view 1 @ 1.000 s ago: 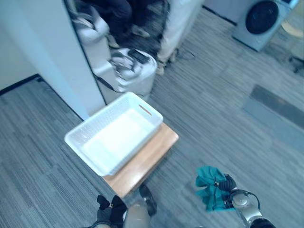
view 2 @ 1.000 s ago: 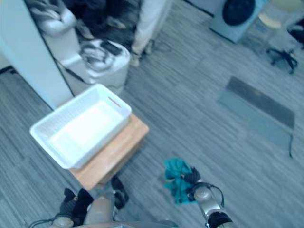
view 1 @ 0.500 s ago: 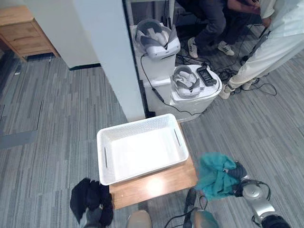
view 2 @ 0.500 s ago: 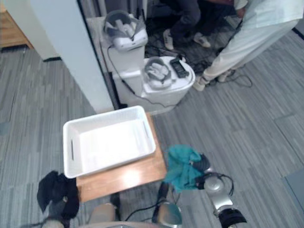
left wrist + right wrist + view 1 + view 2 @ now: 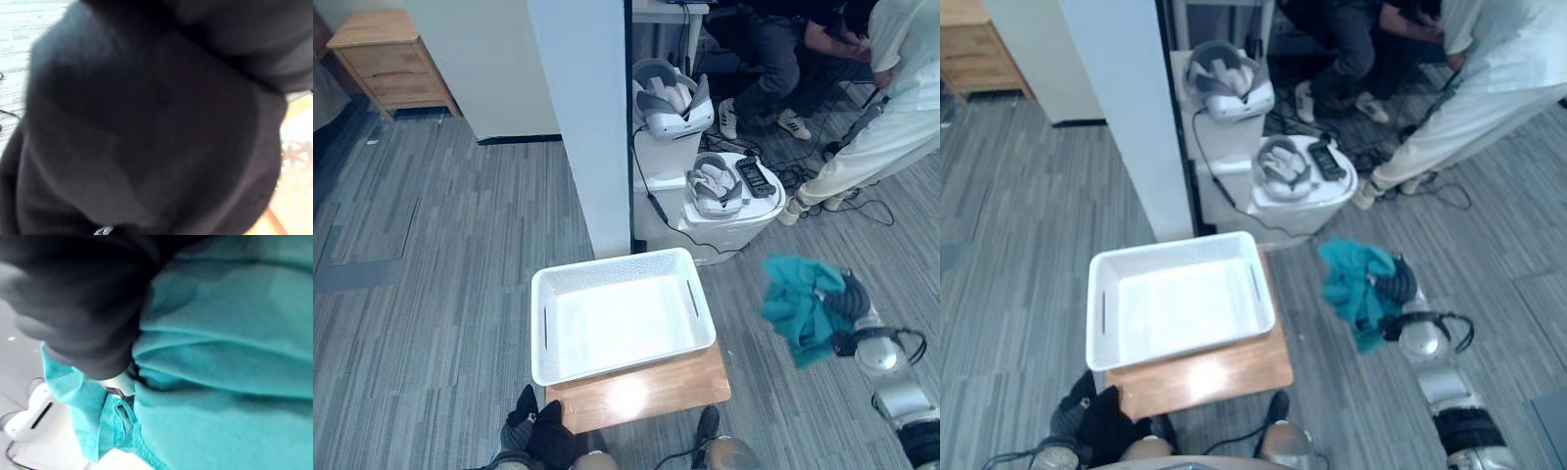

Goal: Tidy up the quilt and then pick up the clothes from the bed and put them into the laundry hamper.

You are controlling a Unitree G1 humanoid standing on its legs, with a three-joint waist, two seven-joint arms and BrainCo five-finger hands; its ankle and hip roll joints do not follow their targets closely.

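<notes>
Right of white perforated plastic hamper [image 5: 619, 323], my right hand [image 5: 848, 299] clutching crumpled teal garment [image 5: 798, 304]; left hand [image 5: 1092, 423] gripping black cloth [image 5: 1107, 428]. Swing over middle before letting go.

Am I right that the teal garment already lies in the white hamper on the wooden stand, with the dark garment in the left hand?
Not quite. The teal garment is not in the white hamper; the right hand holds it up off to the hamper's right, as the left eye view shows. The hamper does sit on the wooden stand, and the left hand holds the dark garment.
</notes>
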